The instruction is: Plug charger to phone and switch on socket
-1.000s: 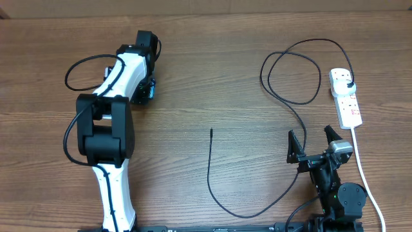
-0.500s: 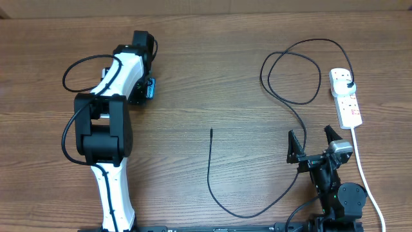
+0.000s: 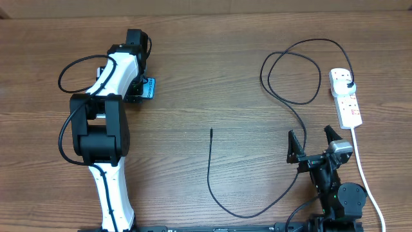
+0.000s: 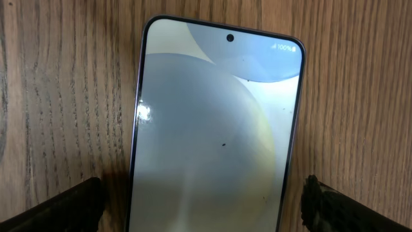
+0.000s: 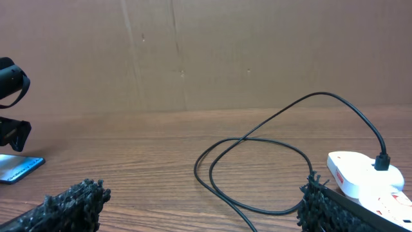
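Note:
The phone (image 4: 215, 122) lies flat on the table with its screen lit, filling the left wrist view. My left gripper (image 4: 206, 212) is open, with one finger on each side of the phone's near end and not touching its edges. From above, only a corner of the phone (image 3: 149, 88) shows beside that gripper (image 3: 136, 90). The charger cable (image 3: 210, 174) has its free tip (image 3: 212, 131) mid-table; it loops right and ends in a black plug (image 3: 348, 84) seated in the white socket strip (image 3: 347, 106). My right gripper (image 3: 313, 143) is open and empty near the strip.
The socket's white cord (image 3: 364, 180) runs down the right side past the right arm. The cable loops (image 5: 257, 161) lie ahead of my right gripper (image 5: 199, 209), with the socket (image 5: 360, 177) at its right. A cardboard wall (image 5: 193, 51) closes the far side.
The left arm has swung a little to the left, so more of the phone now shows beside its gripper. The right arm, cable and socket have not moved.

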### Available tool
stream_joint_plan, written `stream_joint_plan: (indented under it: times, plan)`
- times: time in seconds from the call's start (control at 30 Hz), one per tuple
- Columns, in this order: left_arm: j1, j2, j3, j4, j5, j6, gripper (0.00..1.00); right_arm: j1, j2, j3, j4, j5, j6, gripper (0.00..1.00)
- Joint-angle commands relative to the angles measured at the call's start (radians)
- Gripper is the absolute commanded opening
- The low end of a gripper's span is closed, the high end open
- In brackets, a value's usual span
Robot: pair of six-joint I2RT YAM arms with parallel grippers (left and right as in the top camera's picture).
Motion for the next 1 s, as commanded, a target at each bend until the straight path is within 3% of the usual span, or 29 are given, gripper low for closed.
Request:
stream_joint_plan:
  times: [0.0,0.97]
  plan:
    - [0.005,0.031,0.015,0.005,0.014,0.004,1.0,0.005,-0.01,-0.01,0.005,0.01,0.0,1.0]
    - [0.006,0.067,0.015,-0.129,0.05,0.0,1.0,0.005,-0.01,-0.01,0.004,0.011,0.0,1.0]
